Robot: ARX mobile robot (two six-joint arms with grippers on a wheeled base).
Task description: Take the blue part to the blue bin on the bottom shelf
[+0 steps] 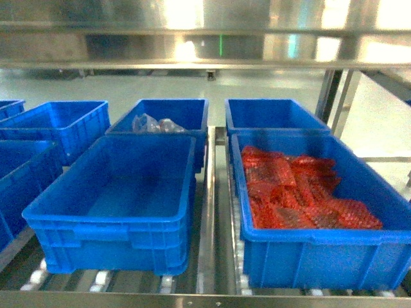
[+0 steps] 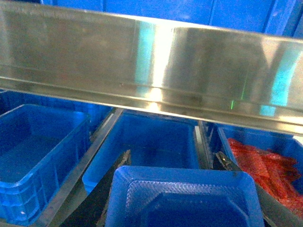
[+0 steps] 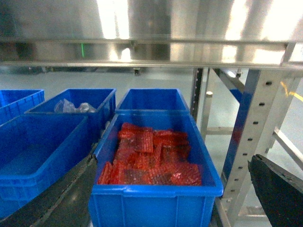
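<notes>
Left claw (image 2: pixel 182 189) grasps a blue moulded plastic tray part (image 2: pixel 184 201) near the empty blue plastic bin (image 2: pixel 142 146); right claw is open and empty.

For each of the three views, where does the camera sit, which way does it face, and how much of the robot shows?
Head: faces forward and slightly down onto the bottom shelf, with an empty bin and a bin of red parts; no robot parts visible.
Left wrist: looks from behind the left hand, which holds a blue part, under a steel rail.
Right wrist: faces the red-parts bin; dark hand fingers show at the frame edges.
Shared: all three views show the red-parts bin.
</notes>
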